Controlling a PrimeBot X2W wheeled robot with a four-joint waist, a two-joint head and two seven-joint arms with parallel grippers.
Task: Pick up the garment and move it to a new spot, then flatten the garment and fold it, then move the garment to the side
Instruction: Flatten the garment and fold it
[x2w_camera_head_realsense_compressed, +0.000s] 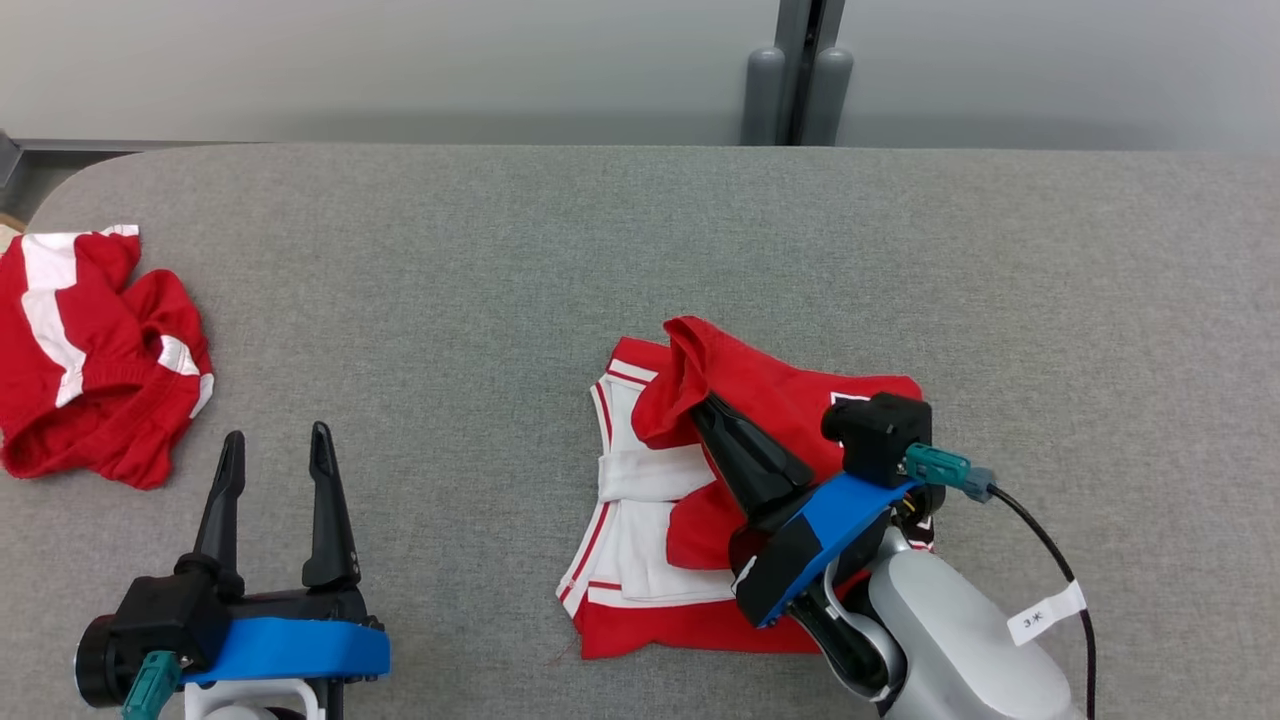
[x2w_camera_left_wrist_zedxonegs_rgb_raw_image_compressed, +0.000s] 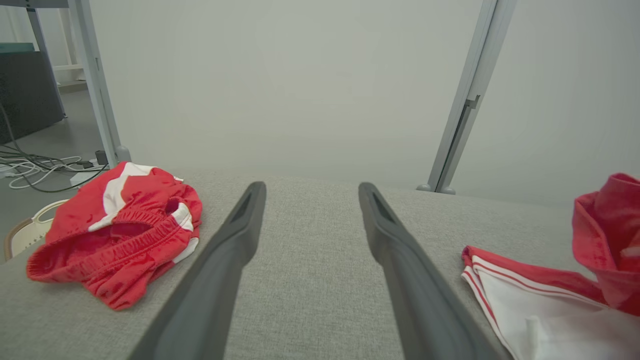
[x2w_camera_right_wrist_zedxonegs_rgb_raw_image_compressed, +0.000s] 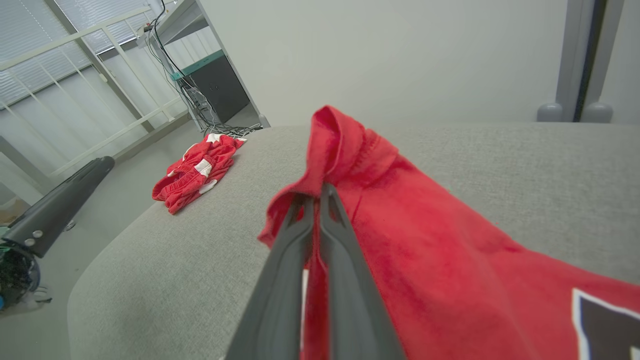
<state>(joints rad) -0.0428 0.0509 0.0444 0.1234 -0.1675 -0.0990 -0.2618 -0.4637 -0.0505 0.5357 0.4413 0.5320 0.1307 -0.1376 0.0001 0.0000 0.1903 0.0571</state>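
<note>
Found the garment (x2w_camera_head_realsense_compressed: 640, 530), red with white panels, spread near the middle of the grey table (x2w_camera_head_realsense_compressed: 640, 220), a little toward the right side. Noted it mostly flat, but with one red flap (x2w_camera_head_realsense_compressed: 690, 350) raised off it.

Saw the right gripper (x2w_camera_head_realsense_compressed: 705, 405) pinched tight on that flap, with cloth bunched above the tips and more red fabric trailing down to the table. Saw the left gripper (x2w_camera_head_realsense_compressed: 277, 440) spread wide and holding nothing, hovering over bare table well apart from the garment. Placed it between the garment and a second red-and-white bundle (x2w_camera_head_realsense_compressed: 100, 370), crumpled at the table's far left edge.

Judged the folding step to be in hand, going by the garment laid out at its spot and one side lifted for carrying across the white part. Could not tell how many folds lay beneath.

Judged the next move to call for carrying the pinched flap over toward the garment's left side, low and slow so as not to drag the bottom layer. Judged it best to lay the flap down edge to edge and let go only once the cloth rested flat. Thought the left gripper might be needed to pin the garment down on its left side against sliding. Reckoned the sideways move not yet due, and the bundle best left alone.
</note>
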